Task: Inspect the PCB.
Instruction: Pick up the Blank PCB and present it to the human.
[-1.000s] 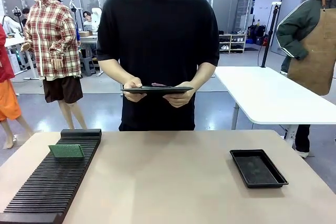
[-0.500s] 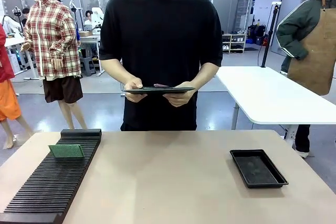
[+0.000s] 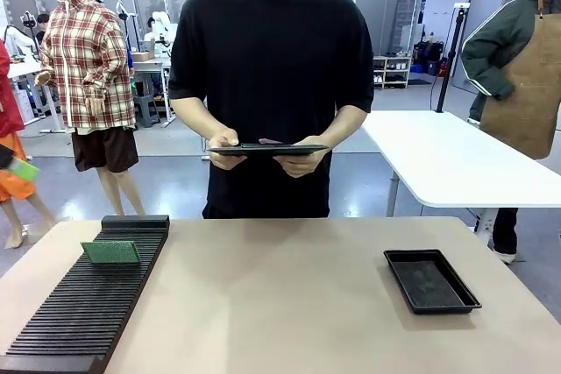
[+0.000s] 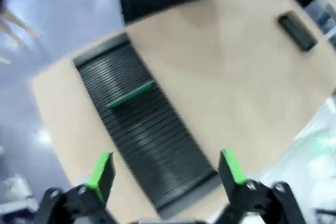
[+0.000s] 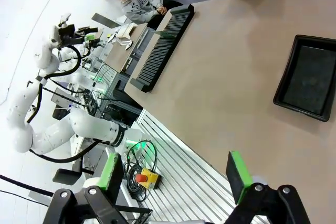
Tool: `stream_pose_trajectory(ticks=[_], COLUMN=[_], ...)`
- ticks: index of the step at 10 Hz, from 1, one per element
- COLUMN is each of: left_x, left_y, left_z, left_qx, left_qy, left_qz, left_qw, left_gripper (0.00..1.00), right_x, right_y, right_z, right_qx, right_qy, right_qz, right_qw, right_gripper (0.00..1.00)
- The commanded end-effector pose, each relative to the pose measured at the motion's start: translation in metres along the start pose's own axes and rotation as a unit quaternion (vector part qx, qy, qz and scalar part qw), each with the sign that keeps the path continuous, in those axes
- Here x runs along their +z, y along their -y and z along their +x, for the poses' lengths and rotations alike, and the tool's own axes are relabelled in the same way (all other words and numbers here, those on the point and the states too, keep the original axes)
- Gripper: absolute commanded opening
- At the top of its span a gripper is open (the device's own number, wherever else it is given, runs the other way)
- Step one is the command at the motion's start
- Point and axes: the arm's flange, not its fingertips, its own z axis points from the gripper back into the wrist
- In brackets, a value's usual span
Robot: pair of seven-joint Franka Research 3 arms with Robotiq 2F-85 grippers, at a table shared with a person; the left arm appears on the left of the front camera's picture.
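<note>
The PCB (image 3: pixel 110 252) is a small green board standing on edge in a slot of the long black ribbed rack (image 3: pixel 88 304) at the table's left. From above, the left wrist view has the PCB (image 4: pixel 131 94) as a thin green strip across the rack (image 4: pixel 144 129). My left gripper (image 4: pixel 167 172) hangs open high over the rack's near end, nothing between its fingers. My right gripper (image 5: pixel 176 176) is open too, held off the table's near edge. In the right wrist view the PCB (image 5: pixel 163 34) is a small green sliver in the rack (image 5: pixel 163 45).
A person in a black shirt stands at the far side holding a dark clipboard (image 3: pixel 267 150) in both hands. A black shallow tray (image 3: pixel 430 280) lies on the table's right, also seen as the tray (image 5: pixel 307 80). A white table (image 3: pixel 456 159) stands behind on the right.
The person has shifted slightly to the right with the clipboard. The PCB, rack and tray have not moved.
</note>
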Motion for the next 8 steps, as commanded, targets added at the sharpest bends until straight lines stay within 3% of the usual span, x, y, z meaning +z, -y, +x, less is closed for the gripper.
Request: stream_pose_trajectory(ticks=[1, 2, 4, 7, 8], left_x=[-0.037, -0.055, -0.086, -0.108, -0.109], left_y=[-0.015, -0.01, -0.002, -0.002, 0.005], left_z=[0.024, 0.036, 0.048, 0.048, 0.043], left_qx=[-0.158, -0.226, -0.297, -0.308, -0.309], left_qy=[-0.109, -0.128, -0.159, -0.179, -0.185], left_qz=[0.115, 0.12, 0.092, 0.042, 0.077], left_qw=[0.975, 0.958, 0.937, 0.933, 0.93], left_gripper=[1.0, 1.0, 1.0, 1.0, 1.0], right_x=[0.001, 0.001, 0.001, 0.001, 0.001], right_y=[0.0, 0.0, 0.0, 0.0, 0.0], right_z=[0.003, 0.003, 0.003, 0.003, 0.003], right_qx=[0.011, 0.011, 0.011, 0.011, 0.011], right_qy=[0.005, 0.005, 0.005, 0.005, 0.005], right_qz=[0.007, 0.007, 0.007, 0.007, 0.007], right_qw=[1.0, 1.0, 1.0, 1.0, 1.0], right_gripper=[1.0, 1.0, 1.0, 1.0, 1.0])
